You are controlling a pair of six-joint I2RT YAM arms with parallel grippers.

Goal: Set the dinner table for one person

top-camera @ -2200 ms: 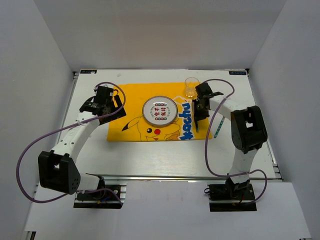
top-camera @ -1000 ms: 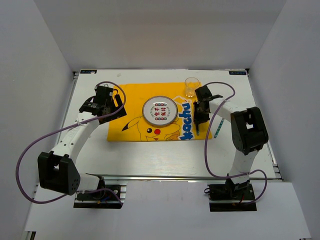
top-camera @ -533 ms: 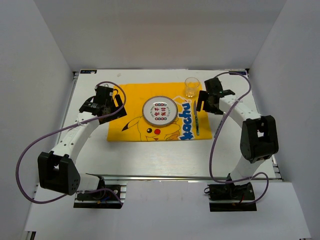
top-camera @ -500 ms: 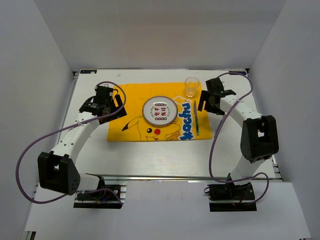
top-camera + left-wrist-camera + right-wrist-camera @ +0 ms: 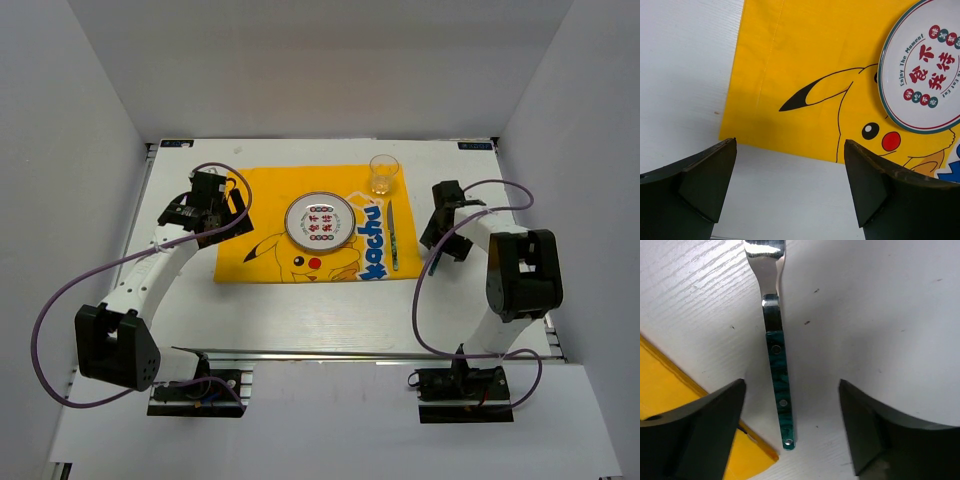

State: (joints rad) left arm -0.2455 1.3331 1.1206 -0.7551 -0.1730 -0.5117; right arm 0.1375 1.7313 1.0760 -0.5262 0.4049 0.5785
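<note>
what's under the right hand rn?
A green-handled utensil lies on the dinner table below the open right hand, beside a corner of the yellow cloth. Its head runs out of frame.

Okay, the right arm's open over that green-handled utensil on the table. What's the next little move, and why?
Probably lower the right gripper straight down and close on the green-handled utensil. The jaws stand open on either side of its handle, not touching it. It lies flat on the bare table, just off the yellow cloth that holds the plate.

Left gripper (image 5: 790,145) agape, right gripper (image 5: 791,382) likewise (both downward)
</note>
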